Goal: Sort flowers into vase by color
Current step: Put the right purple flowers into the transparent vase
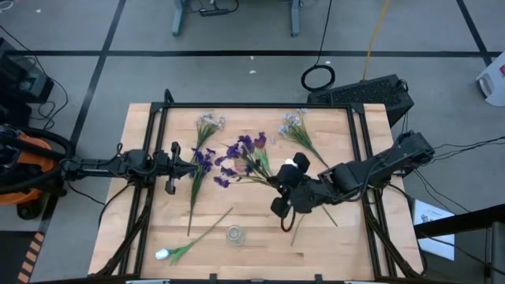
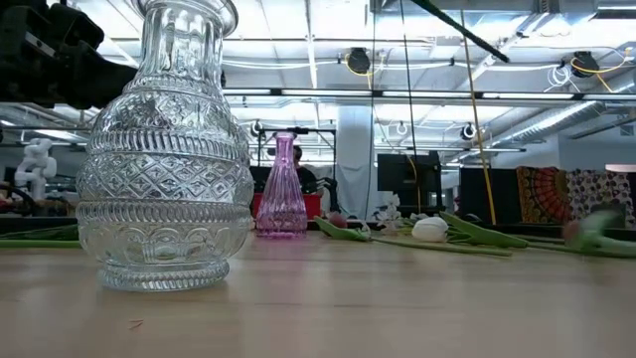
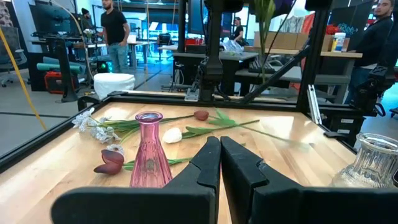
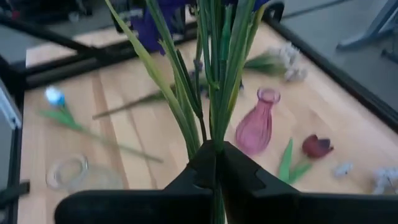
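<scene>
My right gripper is shut on a bunch of dark purple flowers over the middle of the table. My left gripper waits shut at the left, touching nothing. Another purple flower and two pale lavender-white clusters lie flat on the wood. A white tulip lies near the front edge. Red tulip buds and a white bud lie by the pink vase. The clear vase stands near the front. My right gripper pinches several green stems together between its two fingers, at the lower part of the bunch. The fingers come slanting down from the table's right side. The stems run on past the fingertips to the purple blossoms, and the bunch is lifted clear of the table.
Black rails frame the table. Loose stems lie under my right arm. In the low view the clear vase stands close, with the pink vase behind it. People stand in the room beyond the table.
</scene>
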